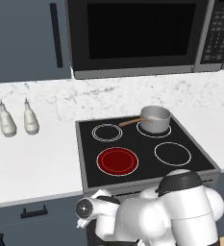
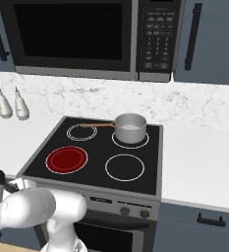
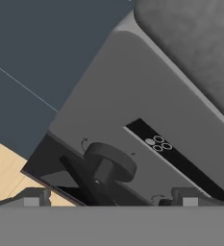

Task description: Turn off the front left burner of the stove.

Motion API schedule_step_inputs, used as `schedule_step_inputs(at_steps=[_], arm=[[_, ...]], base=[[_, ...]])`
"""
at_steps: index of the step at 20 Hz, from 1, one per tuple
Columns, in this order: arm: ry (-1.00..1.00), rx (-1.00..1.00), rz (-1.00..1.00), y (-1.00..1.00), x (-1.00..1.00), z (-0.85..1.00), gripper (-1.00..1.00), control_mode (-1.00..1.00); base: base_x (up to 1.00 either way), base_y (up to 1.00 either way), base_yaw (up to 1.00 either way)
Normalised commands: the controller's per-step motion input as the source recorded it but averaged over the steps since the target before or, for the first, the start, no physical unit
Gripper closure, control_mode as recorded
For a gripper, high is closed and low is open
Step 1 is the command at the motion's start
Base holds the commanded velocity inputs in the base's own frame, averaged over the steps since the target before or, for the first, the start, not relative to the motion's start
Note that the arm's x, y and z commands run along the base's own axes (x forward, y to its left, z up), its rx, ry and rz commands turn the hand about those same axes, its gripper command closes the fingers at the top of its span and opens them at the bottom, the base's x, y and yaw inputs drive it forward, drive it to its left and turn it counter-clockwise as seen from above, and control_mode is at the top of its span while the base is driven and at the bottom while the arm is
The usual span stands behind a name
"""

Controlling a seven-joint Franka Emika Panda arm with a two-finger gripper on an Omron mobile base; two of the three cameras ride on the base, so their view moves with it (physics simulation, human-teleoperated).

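The pincer (image 3: 106,202) closes in on a knob (image 3: 108,163) on the steel front of the stove (image 1: 147,144), its two tips spread wide to either side and low in the hand view, touching nothing. The knob sits just ahead of them, between the tips but not yet within their reach. Up above the pincer, out on the black glass, the burner (image 1: 117,160) glows red, so the job appears not yet done.

The risk looks plain: the front carries a row of alike knobs, and only a small four-circle icon marks this one as the red zone's own, so a turn of the wrong knob could act on another zone. A grip taken off-centre could also slip round the knob's rim without turning it.

Much is hard to read. The tips are cut off at the bottom of the hand view, and from the base cameras the arm's own body covers this part of the stove front. A pot (image 2: 130,128) stands on a rear zone.
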Motion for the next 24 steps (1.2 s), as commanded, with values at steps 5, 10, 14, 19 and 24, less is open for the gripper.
schedule_step_inputs(at_steps=[5,10,14,19,24], arm=[[-0.01,0.00,0.00,0.00,0.20,-0.07,-1.00,-1.00],[0.00,0.00,0.00,0.04,0.01,-0.12,-1.00,-1.00],[-0.01,0.00,0.00,0.01,0.18,-0.12,-1.00,-1.00],[-0.05,0.00,0.00,0.00,0.19,-0.01,-1.00,-1.00],[-0.04,0.00,0.00,0.00,0.20,0.00,1.00,-1.00]], base=[[0.00,0.00,0.00],[0.00,0.00,0.00],[0.00,0.00,0.00],[0.00,0.00,0.00],[0.00,0.00,0.00]])
